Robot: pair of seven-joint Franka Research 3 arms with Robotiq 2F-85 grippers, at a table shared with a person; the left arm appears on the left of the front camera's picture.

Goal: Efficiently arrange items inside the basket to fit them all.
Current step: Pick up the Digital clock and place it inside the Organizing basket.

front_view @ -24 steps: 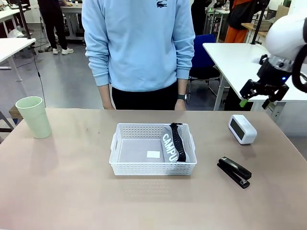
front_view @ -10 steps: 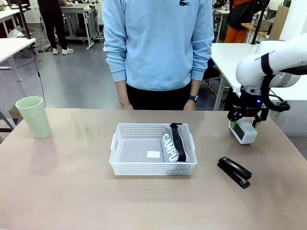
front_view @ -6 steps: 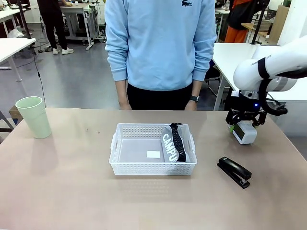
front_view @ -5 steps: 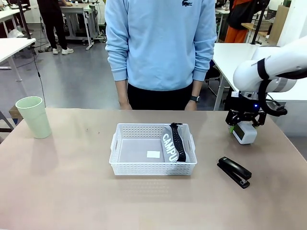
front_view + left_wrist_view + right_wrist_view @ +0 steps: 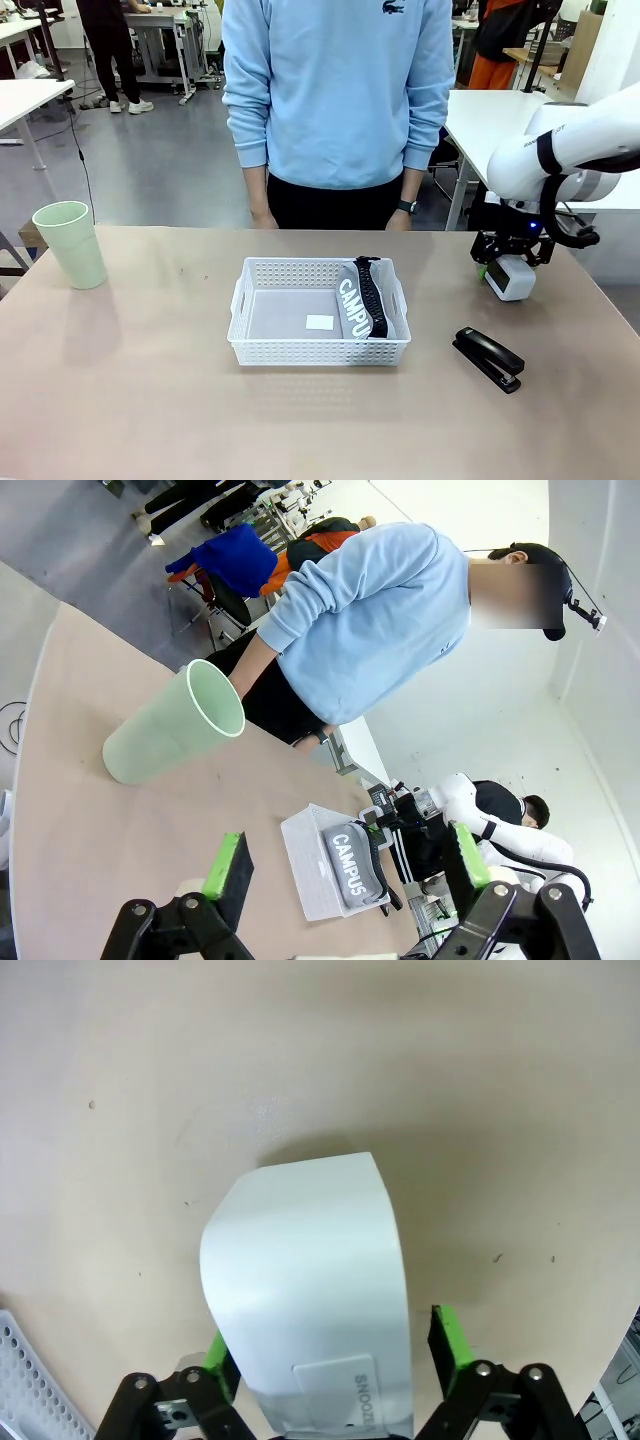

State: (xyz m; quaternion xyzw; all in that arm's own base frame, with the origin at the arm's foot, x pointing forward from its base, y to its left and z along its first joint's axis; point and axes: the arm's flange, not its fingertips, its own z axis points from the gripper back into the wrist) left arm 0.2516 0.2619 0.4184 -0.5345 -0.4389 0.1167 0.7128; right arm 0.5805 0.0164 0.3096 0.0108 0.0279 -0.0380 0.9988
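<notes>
Right wrist view looks straight down on the small white rounded box point(image 5: 305, 1280), which sits between the green pads of the right end effector point(image 5: 509, 267). The jaws are still closing on its two sides, so I judge it not yet gripped. A gap beside one pad shows that contact is not yet made. In the front view the box is at the far right of the table point(image 5: 150, 400), well apart from the basket point(image 5: 318, 352). The grey zip pouch point(image 5: 362, 300) lies along the basket's right end, leaving the left part free. The black stapler point(image 5: 488, 358) lies on the table between box and basket, nearer the robot, and the pale green plastic cup point(image 5: 70, 243) stands upright at the far left. The step in hand looks like picking up the box. The next move calls for closing the grip, a lift and a carry leftward over the basket wall into the free space beside the pouch. The left end effector point(image 5: 347, 860) hangs wide and empty. The box has not yet left the table. The person point(image 5: 335, 90) stands at the far edge, hands partly cut off by it.
</notes>
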